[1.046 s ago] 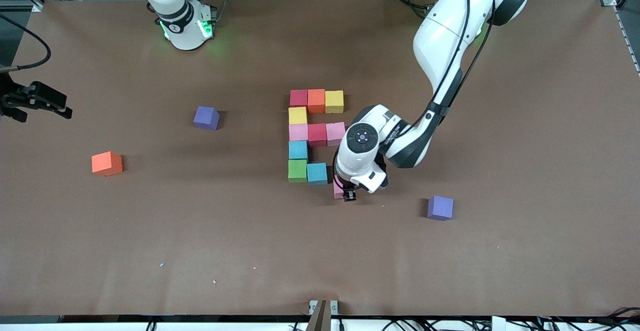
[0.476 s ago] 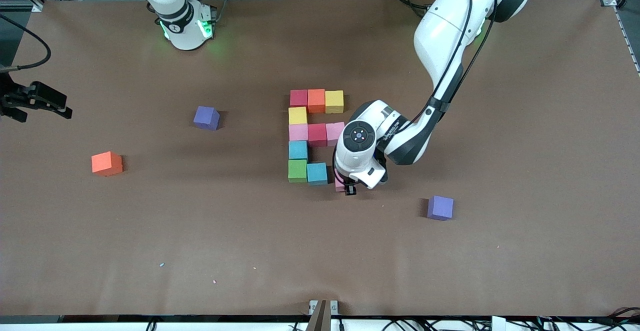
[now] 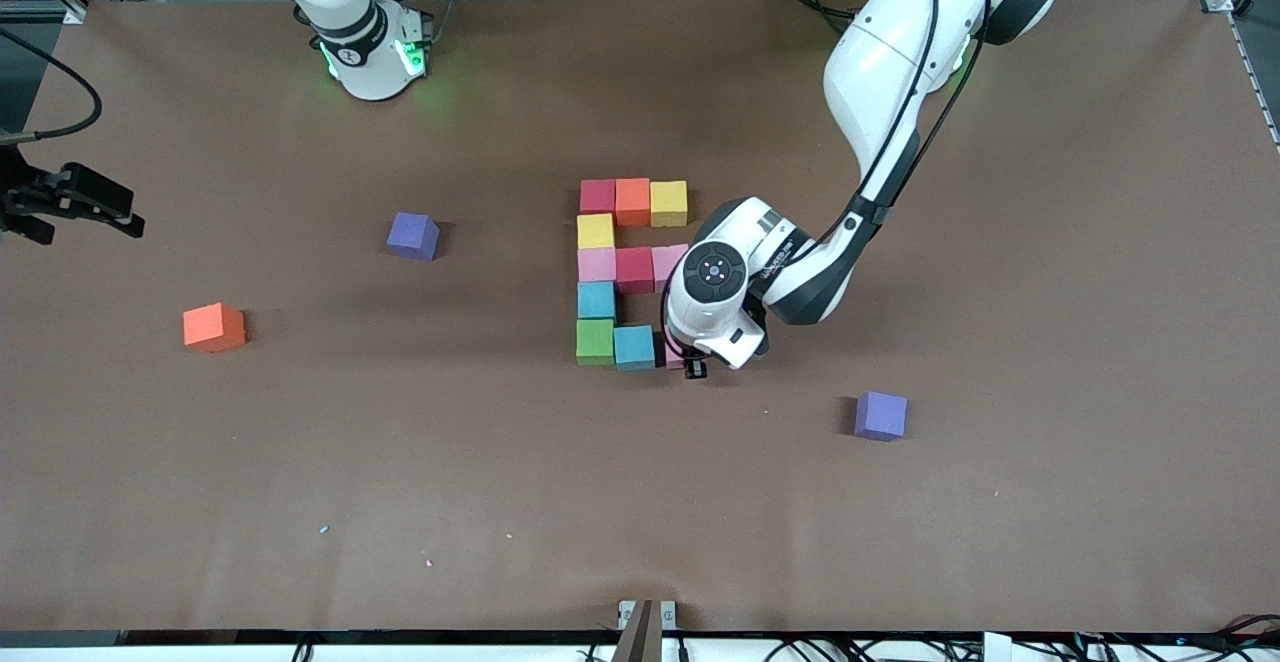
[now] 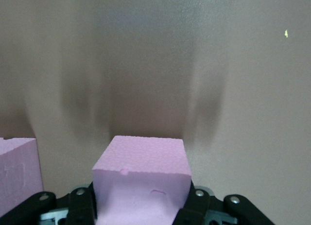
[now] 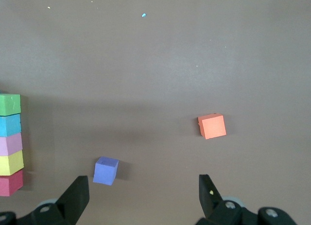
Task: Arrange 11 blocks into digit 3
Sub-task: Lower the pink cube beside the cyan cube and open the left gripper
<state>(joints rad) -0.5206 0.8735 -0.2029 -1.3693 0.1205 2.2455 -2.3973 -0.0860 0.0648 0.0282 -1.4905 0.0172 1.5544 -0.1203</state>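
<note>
Ten blocks sit together mid-table: red, orange and yellow in the row farthest from the front camera, then yellow, pink, red, pink, light blue, green and light blue. My left gripper is shut on another pink block, low at the table and close beside the nearer light blue block, toward the left arm's end. My right gripper hangs open high over the table, holding nothing.
A loose orange cube and a purple cube lie toward the right arm's end. A second purple cube lies toward the left arm's end, nearer the front camera. My black right gripper juts over the table edge.
My left gripper has carried the pink block in toward the nearer light blue block, closing the gap beside it. The right arm has not moved.
</note>
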